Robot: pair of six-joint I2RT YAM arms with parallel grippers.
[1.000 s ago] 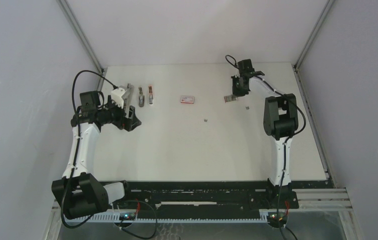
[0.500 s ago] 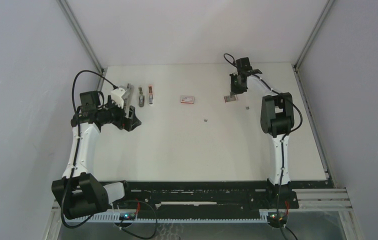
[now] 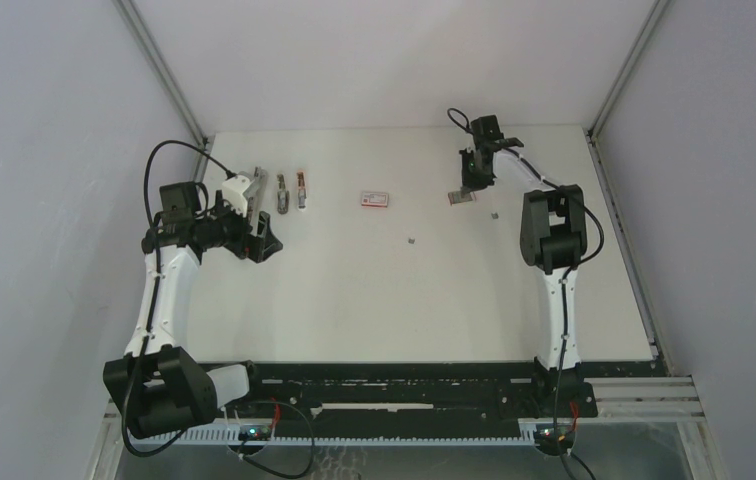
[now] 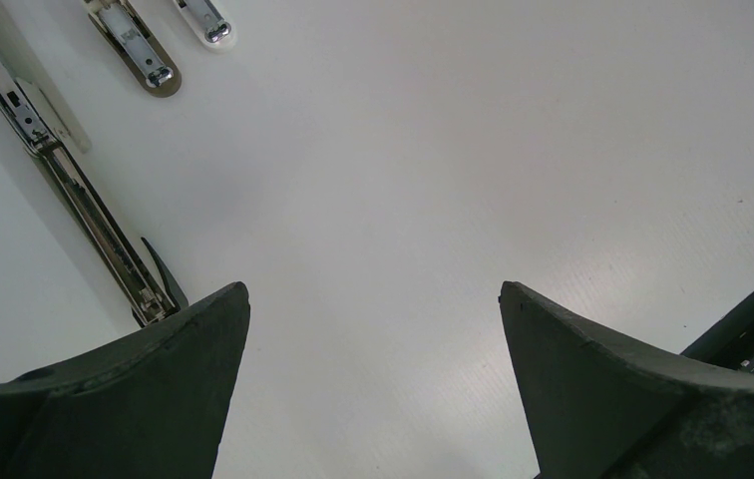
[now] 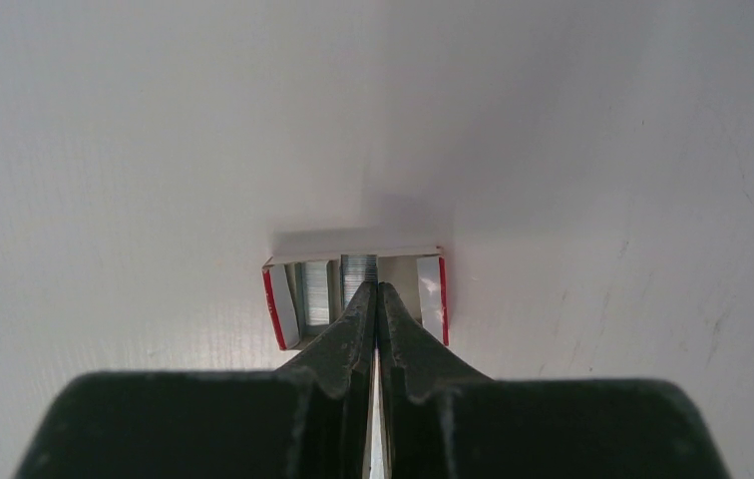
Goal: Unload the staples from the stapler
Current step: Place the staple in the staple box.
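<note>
Two tiny grey staple bits (image 3: 411,240) lie loose mid-table; unloading looks nearly done, only strays left. Left gripper (image 4: 373,289) gapes wide beside the opened metal stapler (image 4: 84,205), its rail running near-to-far. Farthest, right gripper (image 5: 373,291), pinched shut, tips over grey staple strips (image 5: 357,267) in a red-and-white cardboard tray (image 5: 273,304), lengthwise along its fingers.

stapler (image 3: 246,190) far left | box (image 3: 375,198) mid-table | tray (image 3: 461,197) right of box | staples (image 5: 358,266) in tray
</note>
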